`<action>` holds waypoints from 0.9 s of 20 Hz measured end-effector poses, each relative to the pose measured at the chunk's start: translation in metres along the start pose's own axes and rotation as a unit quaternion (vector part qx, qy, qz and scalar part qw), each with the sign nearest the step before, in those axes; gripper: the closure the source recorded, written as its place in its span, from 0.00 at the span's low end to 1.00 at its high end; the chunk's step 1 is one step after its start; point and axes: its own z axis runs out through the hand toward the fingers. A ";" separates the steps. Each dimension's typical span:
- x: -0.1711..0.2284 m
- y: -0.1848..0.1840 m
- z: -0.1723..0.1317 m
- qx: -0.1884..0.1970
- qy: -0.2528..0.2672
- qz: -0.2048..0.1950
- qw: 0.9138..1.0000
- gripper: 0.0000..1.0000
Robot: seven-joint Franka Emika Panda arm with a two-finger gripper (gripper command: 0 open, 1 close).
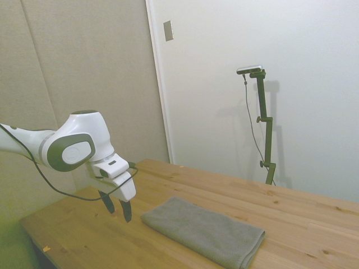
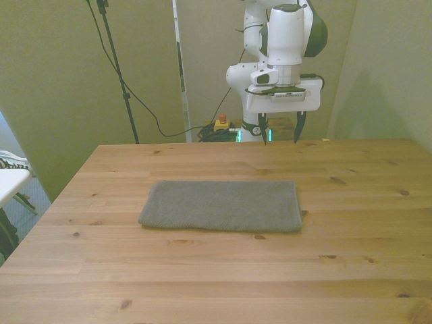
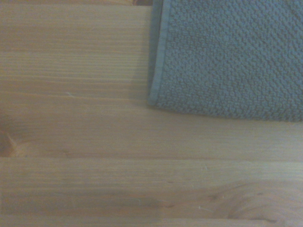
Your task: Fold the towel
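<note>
The grey towel (image 2: 223, 206) lies flat on the wooden table (image 2: 216, 277), a long layered rectangle with thick rounded edges. From the side camera the towel (image 1: 205, 231) stretches toward the near edge. My gripper (image 2: 279, 129) hangs open above the table behind the towel, near its end on the front view's right, holding nothing. In the side view the gripper (image 1: 116, 208) hovers just off the towel's far corner. The wrist view shows one towel (image 3: 227, 56) corner with its hemmed edge on bare wood.
A black cable runs down a thin stand (image 2: 118, 74) behind the table at the front view's left. A small red-and-yellow button box (image 2: 221, 123) sits beyond the far edge by the robot base. A white object (image 2: 10, 179) pokes in at the left border.
</note>
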 end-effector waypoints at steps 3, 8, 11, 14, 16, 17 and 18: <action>0.002 0.000 0.001 0.005 -0.006 -0.001 1.000 0.00; 0.016 -0.019 0.005 0.012 0.009 0.006 1.000 0.00; 0.026 -0.038 0.010 0.005 0.021 0.011 1.000 0.00; 0.035 -0.064 0.016 -0.021 0.051 0.017 0.998 0.00; 0.039 -0.085 0.025 -0.040 0.075 0.018 0.996 0.00; 0.039 -0.097 0.030 -0.049 0.087 0.016 0.995 0.00; 0.039 -0.110 0.035 -0.058 0.101 0.013 0.993 0.00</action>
